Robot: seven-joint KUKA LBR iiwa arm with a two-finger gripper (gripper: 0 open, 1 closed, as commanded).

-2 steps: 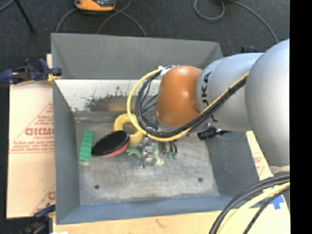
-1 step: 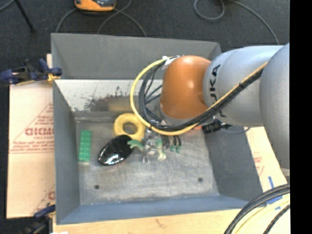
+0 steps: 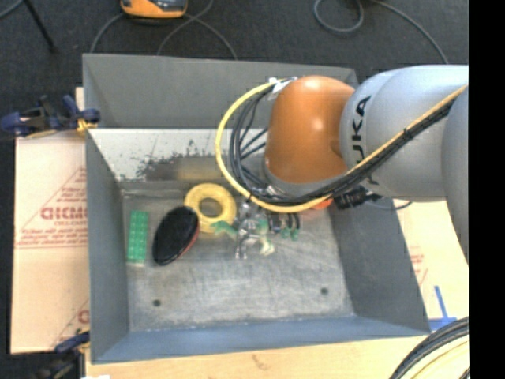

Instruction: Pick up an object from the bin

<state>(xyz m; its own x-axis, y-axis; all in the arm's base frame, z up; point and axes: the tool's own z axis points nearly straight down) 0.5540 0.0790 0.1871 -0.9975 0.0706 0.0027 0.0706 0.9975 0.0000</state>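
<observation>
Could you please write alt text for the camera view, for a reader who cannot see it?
The gripper is low in the grey bin, right beside a yellow ring. Past the ring lie a black oval object and a green block.

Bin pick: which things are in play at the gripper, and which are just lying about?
In play:
- gripper, low over the bin's middle
- small green piece right beside it
- yellow tape roll just left

Lying about:
- black oval thing
- green studded block, far left
</observation>
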